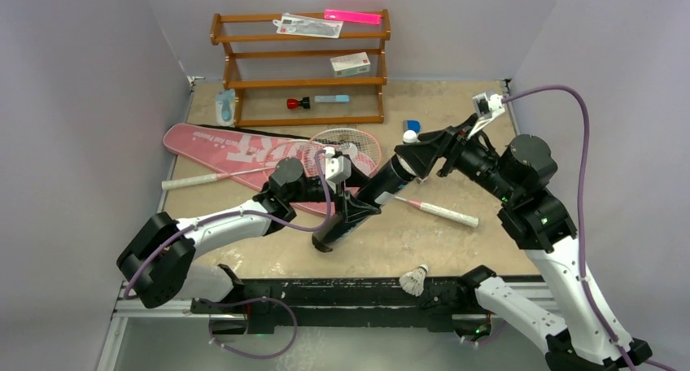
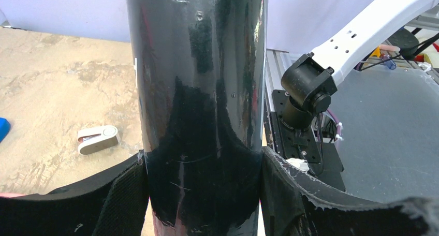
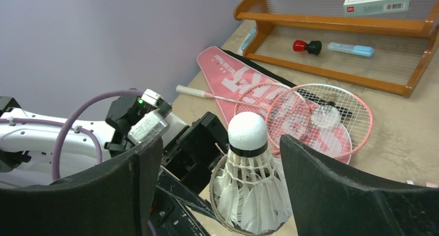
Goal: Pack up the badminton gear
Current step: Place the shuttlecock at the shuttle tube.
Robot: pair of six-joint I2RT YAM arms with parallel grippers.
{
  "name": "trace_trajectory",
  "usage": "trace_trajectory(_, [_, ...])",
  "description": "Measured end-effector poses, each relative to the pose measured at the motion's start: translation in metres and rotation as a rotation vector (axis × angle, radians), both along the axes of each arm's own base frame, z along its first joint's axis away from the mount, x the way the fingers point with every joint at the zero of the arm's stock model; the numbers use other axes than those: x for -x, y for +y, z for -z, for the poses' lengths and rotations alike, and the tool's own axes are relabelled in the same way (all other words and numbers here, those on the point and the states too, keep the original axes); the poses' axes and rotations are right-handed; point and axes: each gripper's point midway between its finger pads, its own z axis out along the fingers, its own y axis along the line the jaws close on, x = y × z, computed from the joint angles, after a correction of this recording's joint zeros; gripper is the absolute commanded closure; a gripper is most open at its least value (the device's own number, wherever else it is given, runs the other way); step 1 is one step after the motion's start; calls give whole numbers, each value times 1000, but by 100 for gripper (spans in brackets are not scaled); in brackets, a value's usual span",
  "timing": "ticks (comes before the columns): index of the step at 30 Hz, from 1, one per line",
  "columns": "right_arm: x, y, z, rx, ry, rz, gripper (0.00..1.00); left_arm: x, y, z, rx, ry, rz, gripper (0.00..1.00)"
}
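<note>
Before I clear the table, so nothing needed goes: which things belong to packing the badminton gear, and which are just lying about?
Job: black tube, shuttlecock in its mouth, loose shuttlecock, pink bag, two rackets.
Lying about: wooden rack, white box.

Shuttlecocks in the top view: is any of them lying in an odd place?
Yes. One shuttlecock lies alone at the near edge of the table, between the arm bases, far from the black tube. It could roll off.
</note>
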Motion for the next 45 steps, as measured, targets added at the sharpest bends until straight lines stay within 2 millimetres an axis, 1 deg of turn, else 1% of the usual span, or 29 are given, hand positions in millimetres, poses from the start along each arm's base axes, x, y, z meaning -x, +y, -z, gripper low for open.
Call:
trace_trajectory(4, [0, -4, 4, 20, 20, 19, 14, 0, 1, 1, 2, -1, -2, 50])
trace_trajectory(7, [1, -12, 8, 44, 26, 54, 14, 0, 1, 2, 5, -3, -3, 50])
trace_trajectory(9, [6, -18, 9, 56, 21, 70, 14, 0, 1, 2, 7, -5, -4, 50])
trace_trajectory(12, [18, -28, 4, 59, -9, 90, 14, 0, 2, 2, 14, -4, -7, 50])
trace_trajectory(14, [26, -36, 2, 62, -26, 107, 20, 1, 2, 1, 19, -1, -6, 50])
trace_trajectory(15, [31, -40, 0, 62, -39, 115, 23, 1, 2, 1, 20, -1, -7, 50])
trace_trajectory(17, [38, -47, -1, 66, -57, 134, 36, 0, 3, 1, 22, 4, -8, 50])
trace_trajectory(19, [41, -54, 1, 77, -60, 156, 55, 0, 3, 0, 25, 2, -5, 50])
trace_trajectory(20, [41, -56, 3, 86, -60, 167, 68, 1, 3, -1, 28, 1, -3, 50])
trace_trajectory(22, [39, -61, 8, 106, -51, 195, 85, 2, 3, -1, 31, -2, 2, 50])
trace_trajectory(24, [37, -65, 14, 126, -33, 214, 97, 3, 3, -2, 33, -4, 11, 50])
trace_trajectory(25, [35, -66, 16, 135, -25, 225, 100, 5, 3, -3, 36, -4, 19, 50])
trace_trajectory(30, [25, -63, 27, 172, 9, 229, 100, 11, 3, -8, 53, -11, 51, 50])
trace_trajectory(35, [15, -57, 36, 203, 38, 216, 100, 13, 3, -5, 51, -11, 66, 50])
trace_trajectory(45, [15, -43, 39, 206, 50, 143, 100, 14, 3, -4, 51, -9, 71, 50])
